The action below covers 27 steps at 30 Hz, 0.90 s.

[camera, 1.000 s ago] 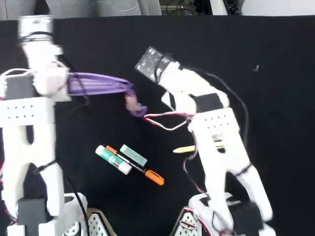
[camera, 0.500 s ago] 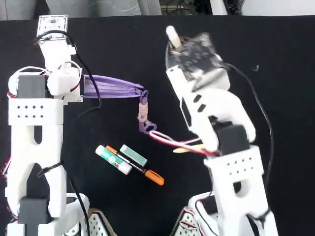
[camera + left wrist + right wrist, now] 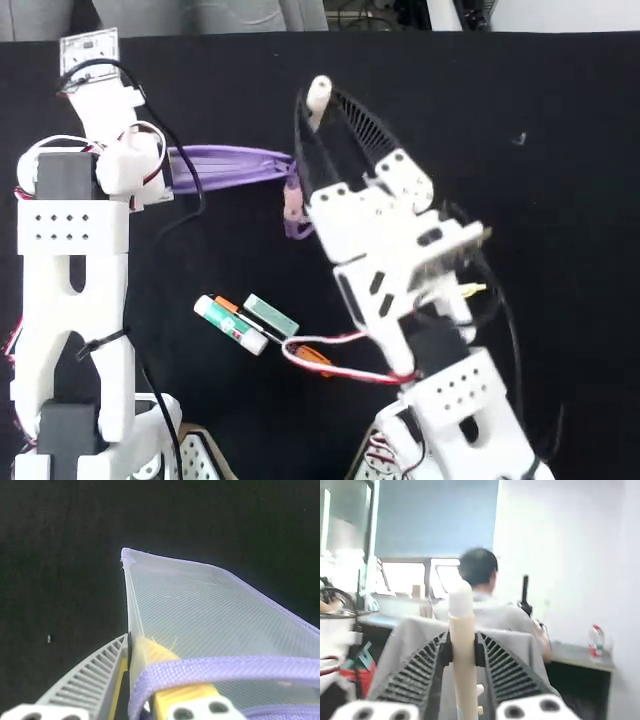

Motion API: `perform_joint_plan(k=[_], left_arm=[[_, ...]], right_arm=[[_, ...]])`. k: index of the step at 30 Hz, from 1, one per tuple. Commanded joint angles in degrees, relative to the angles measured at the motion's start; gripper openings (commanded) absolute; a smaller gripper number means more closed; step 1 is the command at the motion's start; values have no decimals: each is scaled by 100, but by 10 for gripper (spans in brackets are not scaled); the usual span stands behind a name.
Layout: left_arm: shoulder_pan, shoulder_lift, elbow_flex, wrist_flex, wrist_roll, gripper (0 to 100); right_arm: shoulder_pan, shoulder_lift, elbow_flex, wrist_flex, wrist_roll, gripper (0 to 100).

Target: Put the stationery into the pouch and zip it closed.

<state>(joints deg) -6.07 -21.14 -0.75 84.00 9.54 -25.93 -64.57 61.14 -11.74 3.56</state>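
Note:
A purple mesh pouch (image 3: 228, 166) hangs level above the black table, and my left gripper (image 3: 165, 172) is shut on one end of it. Its zipper pull (image 3: 292, 205) dangles at the other end. Up close, the mesh pouch (image 3: 200, 615) has purple trim, pinched in my left gripper (image 3: 131, 642). My right gripper (image 3: 318, 100) is raised high and tilted upward, shut on a cream stick (image 3: 319, 92). The cream stick (image 3: 462, 640) stands between the ribbed fingers (image 3: 415, 680). On the table lie a glue stick (image 3: 230, 325), a green eraser (image 3: 271, 315) and an orange pen (image 3: 305, 353).
A small yellow item (image 3: 474, 291) peeks out from behind the right arm. Red and white cables (image 3: 340, 362) loop over the orange pen's end. The black table (image 3: 560, 150) has open room at the back right.
The right arm has swung up away from the pouch's end, raising the cream stick toward the camera. The pouch has levelled out and its zipper pull now hangs loose.

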Motion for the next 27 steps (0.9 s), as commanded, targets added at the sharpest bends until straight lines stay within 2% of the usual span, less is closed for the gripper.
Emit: perform_joint_plan(k=[1,7,11,14,17,27], left_arm=[[13,-35,-418,-53,264,29],[57,-35,-505,-35,422,29],[277,-35,-453,-35,413,29],[303,-35,-453,-35,413,29],[295,-35,-453,-35,422,29],[286,-35,-453,-35,422,29]], right_arm=[[-290,-523,233,-554,-53,11],[-510,-620,277,-686,-70,11],[-695,-585,400,-703,-624,11],[-703,-409,629,-1222,-800,11],[-695,-101,831,-1776,-800,11],[-703,1411,963,-2400,-809,11]])
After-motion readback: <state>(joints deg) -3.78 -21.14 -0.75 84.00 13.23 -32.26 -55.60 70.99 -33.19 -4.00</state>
